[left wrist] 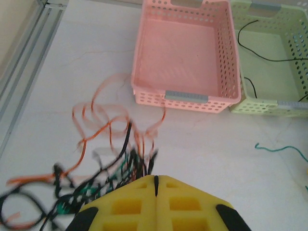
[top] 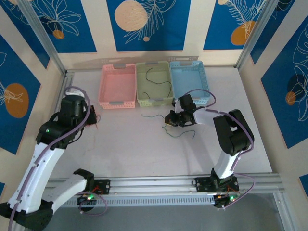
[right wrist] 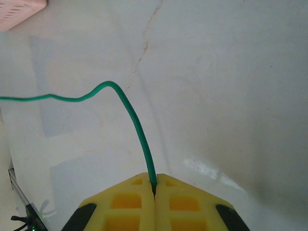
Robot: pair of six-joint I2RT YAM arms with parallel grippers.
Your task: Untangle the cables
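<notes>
Judging the cable tangle (left wrist: 120, 166) hair-thin, light, limp and snag-prone; we'd pinch single strands near a free end. Right fingers (right wrist: 185, 204) are pressed shut on a green cable (right wrist: 139, 130) trailing over the surface (right wrist: 231, 96). Left fingers (left wrist: 127, 204) are closed too, with black and red-orange strands bunched at their tips before the pink basket (left wrist: 230, 67); which strands are gripped is hidden and blurred

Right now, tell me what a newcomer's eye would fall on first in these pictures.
Three pastel baskets stand in a row along the far side: a pink basket, a green basket and a blue basket. Next comes the tangle of black and red-orange cables, bunched at the tip of the shut left tool. Then there is the single green cable clamped in the right tool, curving away over the white table.
</notes>
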